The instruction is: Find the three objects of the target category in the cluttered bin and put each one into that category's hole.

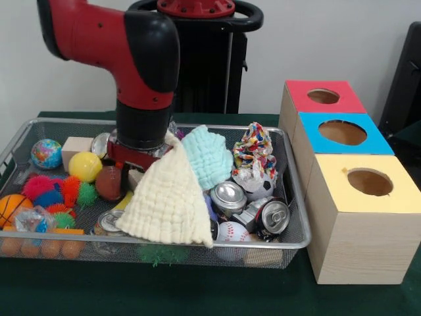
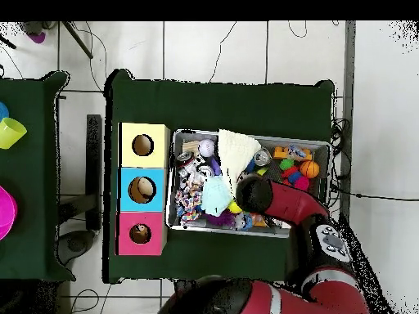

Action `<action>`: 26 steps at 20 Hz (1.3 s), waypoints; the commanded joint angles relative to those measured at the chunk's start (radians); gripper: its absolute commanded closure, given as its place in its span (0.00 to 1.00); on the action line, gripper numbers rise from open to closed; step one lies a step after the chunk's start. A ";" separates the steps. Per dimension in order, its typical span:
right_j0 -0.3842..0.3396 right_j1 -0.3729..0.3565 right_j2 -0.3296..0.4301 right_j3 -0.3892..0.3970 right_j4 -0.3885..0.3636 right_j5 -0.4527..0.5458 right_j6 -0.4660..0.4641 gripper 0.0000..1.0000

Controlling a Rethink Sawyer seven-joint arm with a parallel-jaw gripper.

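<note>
A large wire-mesh bin point(image 1: 289, 245) is seen on a green-covered desk point(image 1: 197, 289), crowded with balls, crushed cans, spiky toys and cloths. To one side, three pale wooden boxes are lined up, and the red-topped box point(image 1: 323, 97) with its round hole point(image 1: 323, 96) is set farthest from the front camera, well apart from the spot where the arm is working.

The red and black arm point(image 1: 131, 52) is lowered almost straight down into the back middle of the bin, with its black wrist upright. The hand point(image 1: 131, 155) is buried among the clutter, between a yellow ball point(image 1: 85, 166) and a cream cloth point(image 1: 168, 197) that is draped against it. Whether the hand is spread or clenched, or whether anything is gripped, cannot be told, since its tips are hidden by the cloth and the toys.

The step in hand is judged to be the search and pick. It would be done well if the lift were kept slow and vertical, so that the cream cloth and the pale blue cloth point(image 1: 207, 157) are not dragged out along with the wanted object. A brown ball point(image 1: 110, 182) and a silver can point(image 1: 228, 195) lie close by and could be knocked aside. In the overhead view the arm is seen reaching over the bin's rim from the robot's side.
</note>
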 commanded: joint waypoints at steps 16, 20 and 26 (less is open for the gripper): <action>-0.054 0.075 -0.048 0.056 -0.009 0.098 0.141 0.00; -0.081 0.089 -0.022 0.017 -0.033 0.128 0.081 0.00; -0.122 0.199 0.032 -0.223 -0.071 0.309 -0.081 0.00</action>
